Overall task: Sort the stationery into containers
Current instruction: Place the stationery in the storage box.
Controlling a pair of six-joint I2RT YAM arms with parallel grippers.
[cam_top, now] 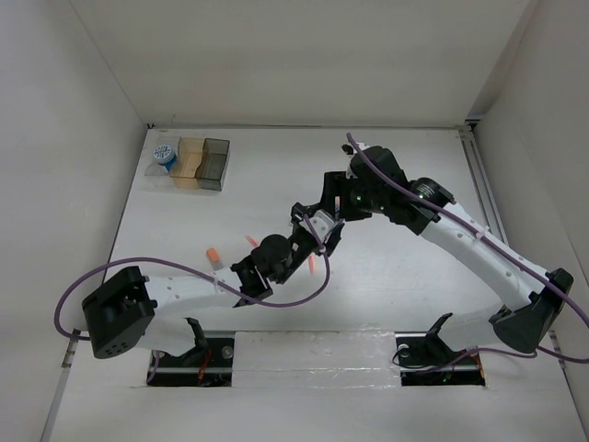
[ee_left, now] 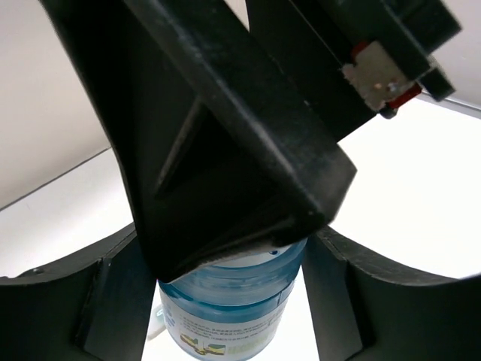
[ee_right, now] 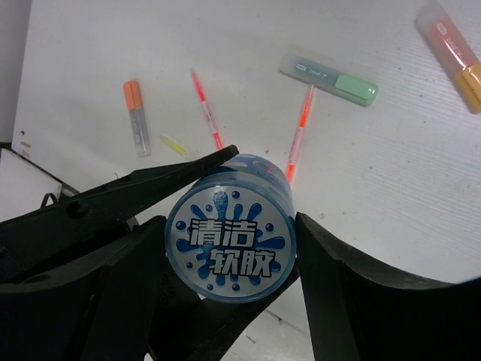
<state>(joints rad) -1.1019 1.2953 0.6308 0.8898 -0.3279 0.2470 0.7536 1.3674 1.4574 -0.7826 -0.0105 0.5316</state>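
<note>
The jar (ee_right: pixel 229 242) is held mid-surface (cam_top: pixel 386 304), clamped between the right fingers (ee_right: pixel 331 278). The left fingers (ee_left: pixel 338 301) flank the same jar, but I cannot tell whether they press it. On the surface near it lie two red pens (ee_right: pixel 207 109), a marker (ee_right: pixel 135 116) and a green highlighter (ee_right: pixel 331 79). The bins (cam_top: pixel 210 166) stand far left, with a second jar (cam_top: pixel 164 155) in the clear one.
</note>
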